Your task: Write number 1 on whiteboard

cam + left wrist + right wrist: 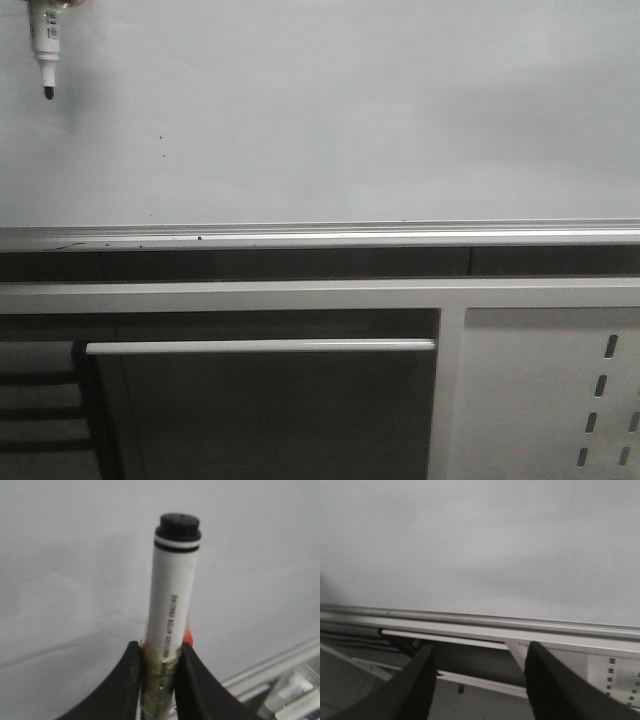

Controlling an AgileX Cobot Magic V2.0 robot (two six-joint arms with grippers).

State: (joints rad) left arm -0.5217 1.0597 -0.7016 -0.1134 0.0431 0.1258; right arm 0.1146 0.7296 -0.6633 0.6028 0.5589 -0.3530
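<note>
The whiteboard [340, 110] fills the upper front view, pale grey-white, with a silver ledge [320, 238] along its lower edge. It bears no stroke of the number 1, only tiny black specks. A white marker [46, 40] with a black tip hangs at the top left corner, tip down and close to the board. In the left wrist view my left gripper [161, 652] is shut on the marker [172, 590], its black tip pointing toward the board [65, 555]. My right gripper [479, 662] is open and empty, facing the board [480, 545] and its ledge.
Below the ledge runs a grey frame rail [320, 295]. A horizontal silver bar [260, 346] crosses a dark opening under it. A white perforated panel with slanted slots [550, 390] stands at the lower right.
</note>
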